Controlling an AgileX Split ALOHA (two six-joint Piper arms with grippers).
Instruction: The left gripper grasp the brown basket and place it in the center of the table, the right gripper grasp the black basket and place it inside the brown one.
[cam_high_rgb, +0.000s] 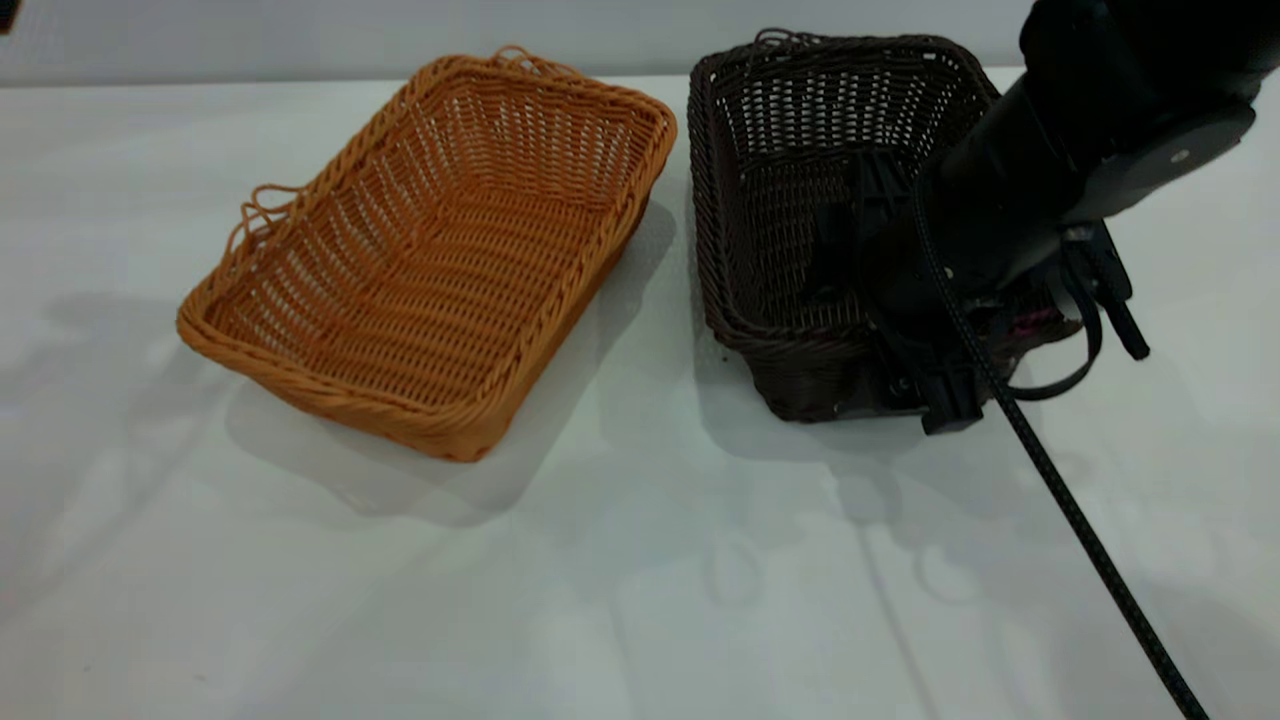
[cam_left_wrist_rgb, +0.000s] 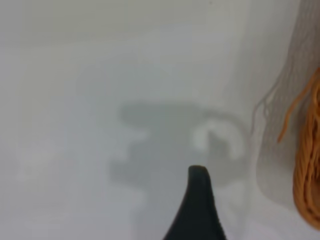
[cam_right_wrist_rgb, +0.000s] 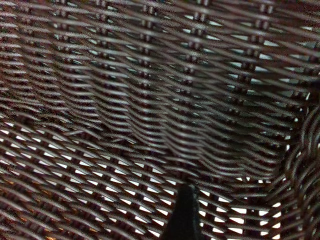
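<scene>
The black basket (cam_high_rgb: 800, 220) is seen at the table's far right, just beside the brown basket (cam_high_rgb: 440, 250), which lies angled near the middle, apparently already placed. The right gripper (cam_high_rgb: 915, 375) is lowered over the black basket's near rim, presumably to pinch that wall; its jaws are wide apart, though whether they are closing cannot be told. The left gripper (cam_left_wrist_rgb: 199, 210) hangs over bare table (cam_high_rgb: 600, 580) beside the brown basket, its jaws' state unreadable.
</scene>
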